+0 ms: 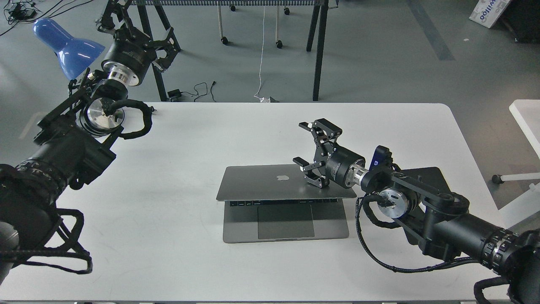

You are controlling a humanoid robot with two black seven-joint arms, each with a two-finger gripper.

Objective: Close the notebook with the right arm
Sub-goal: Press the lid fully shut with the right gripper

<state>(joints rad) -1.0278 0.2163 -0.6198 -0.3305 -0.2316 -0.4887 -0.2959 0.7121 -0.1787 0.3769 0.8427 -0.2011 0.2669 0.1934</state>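
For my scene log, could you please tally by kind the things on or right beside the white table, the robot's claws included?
Notebook, lid about half open: 1
Black mouse pad: 1
Blue lamp: 1
Claws: 2, the right claw open over the lid, the left claw also open
Total: 5

Lab: grey concrete floor (379, 63), trestle legs (319, 50), loose cables (198, 90).

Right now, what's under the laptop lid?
Under the lowered lid, a strip of black keys and the grey trackpad still show. The screen and remaining keys are covered. The right gripper sits open at the lid's right side.
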